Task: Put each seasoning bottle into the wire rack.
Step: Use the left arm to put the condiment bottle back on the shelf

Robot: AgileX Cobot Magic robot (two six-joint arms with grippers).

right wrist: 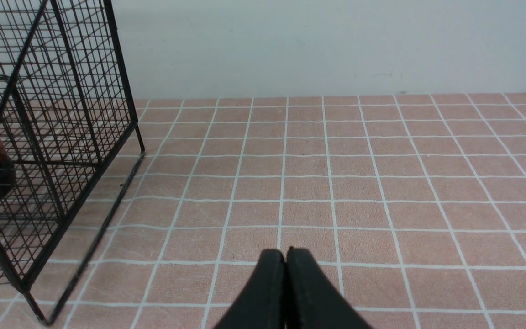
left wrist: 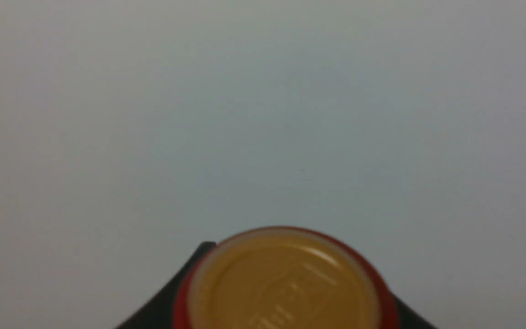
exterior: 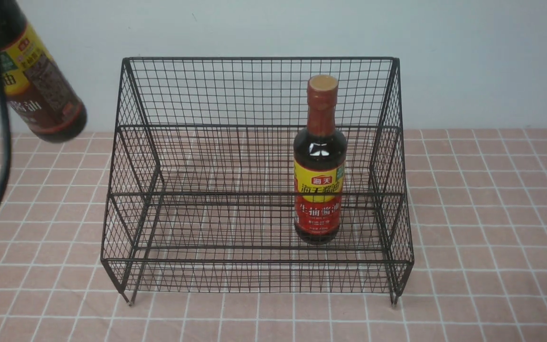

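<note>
One seasoning bottle (exterior: 319,180) with a bright red lower label stands upright inside the black wire rack (exterior: 235,127), on a lower tier toward the right. A second seasoning bottle (exterior: 36,85) with a brown lower label hangs tilted in the air, left of the rack and above the table. In the left wrist view its tan cap (left wrist: 283,288) sits between dark fingers (left wrist: 199,258), so my left gripper (left wrist: 290,278) is shut on it. My right gripper (right wrist: 286,256) is shut and empty, low over the tiles to the right of the rack (right wrist: 62,114).
The table is covered in pink tiles with white grout (exterior: 492,228). A pale wall (exterior: 468,57) stands close behind the rack. A black cable (exterior: 0,142) hangs down at the far left in the front view.
</note>
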